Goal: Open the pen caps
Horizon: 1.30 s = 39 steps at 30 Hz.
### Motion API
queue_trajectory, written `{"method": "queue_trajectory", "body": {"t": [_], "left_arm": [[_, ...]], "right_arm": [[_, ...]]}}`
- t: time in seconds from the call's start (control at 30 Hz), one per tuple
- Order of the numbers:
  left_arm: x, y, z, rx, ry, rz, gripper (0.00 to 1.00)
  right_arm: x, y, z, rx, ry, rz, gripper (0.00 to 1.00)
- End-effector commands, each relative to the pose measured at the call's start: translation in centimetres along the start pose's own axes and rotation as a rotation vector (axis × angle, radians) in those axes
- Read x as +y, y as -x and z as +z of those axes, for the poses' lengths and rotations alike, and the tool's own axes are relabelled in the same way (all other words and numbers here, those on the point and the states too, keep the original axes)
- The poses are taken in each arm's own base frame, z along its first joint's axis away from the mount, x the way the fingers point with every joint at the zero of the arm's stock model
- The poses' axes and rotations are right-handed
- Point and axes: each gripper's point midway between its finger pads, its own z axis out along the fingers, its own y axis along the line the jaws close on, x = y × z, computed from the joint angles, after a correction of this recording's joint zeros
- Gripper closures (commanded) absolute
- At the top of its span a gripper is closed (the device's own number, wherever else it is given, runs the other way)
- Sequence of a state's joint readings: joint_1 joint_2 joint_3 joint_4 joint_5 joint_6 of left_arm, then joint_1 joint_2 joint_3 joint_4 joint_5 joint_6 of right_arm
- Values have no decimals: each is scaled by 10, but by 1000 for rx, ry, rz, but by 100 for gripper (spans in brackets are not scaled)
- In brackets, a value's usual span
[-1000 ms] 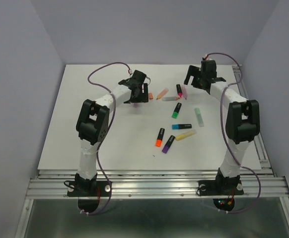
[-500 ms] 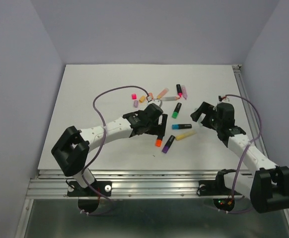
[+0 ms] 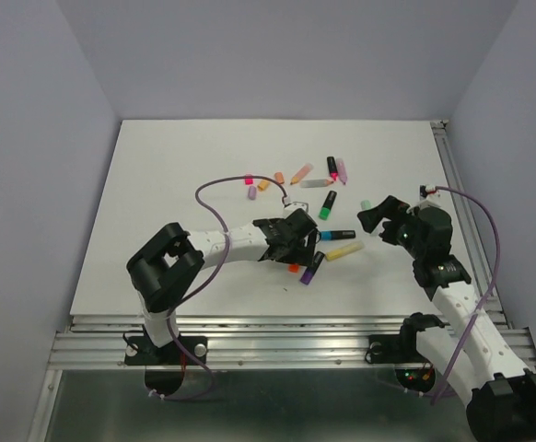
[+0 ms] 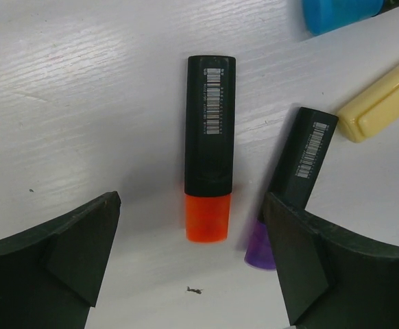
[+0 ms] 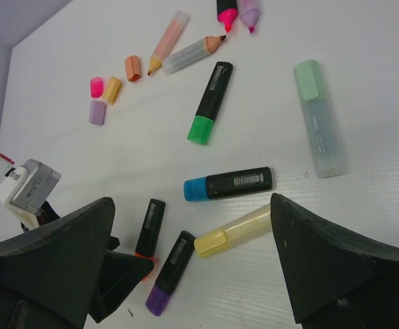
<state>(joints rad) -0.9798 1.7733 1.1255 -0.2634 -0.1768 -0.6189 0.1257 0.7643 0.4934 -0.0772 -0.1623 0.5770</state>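
My left gripper [image 3: 291, 247] is open and hangs low over a black pen with an orange cap [image 4: 207, 217]; the cap lies between its fingers [image 4: 69, 253], untouched. A black pen with a purple cap [image 4: 302, 161] lies beside the right finger. My right gripper [image 3: 378, 217] is open and empty, raised to the right of the pens. In the right wrist view I see a blue-capped pen [image 5: 228, 184], a pastel yellow pen [image 5: 234, 232], a green-capped pen [image 5: 210, 103] and a mint pen [image 5: 318, 116], all capped.
Loose pink [image 5: 97, 87], yellow-orange [image 5: 112, 89], orange [image 5: 132, 68] and lilac [image 5: 97, 112] caps lie at the far left. Uncapped pens [image 5: 192, 53] lie at the back. A metal rail [image 3: 461, 198] runs along the table's right edge.
Both arms have swung from the far side of the table toward the near side. My left gripper has settled over the orange-capped pen. My right gripper has drawn back to the right.
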Motion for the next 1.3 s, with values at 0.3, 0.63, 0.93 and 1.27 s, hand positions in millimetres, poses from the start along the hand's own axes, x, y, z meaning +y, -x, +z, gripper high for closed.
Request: {"method": "queue_trajectory", "body": {"t": [0.3, 0.63, 0.93, 1.27], "left_arm": [[11, -17, 10, 51, 99, 5, 18], [20, -52, 19, 134, 220, 111, 21], [15, -68, 27, 195, 189, 124, 43], [32, -87, 21, 237, 230, 106, 100]], "right_arm": [[-4, -6, 3, 17, -10, 9, 0], [-12, -8, 6, 24, -48, -4, 0], [-17, -5, 6, 10, -73, -14, 0], [-14, -8, 5, 27, -61, -8, 0]]}}
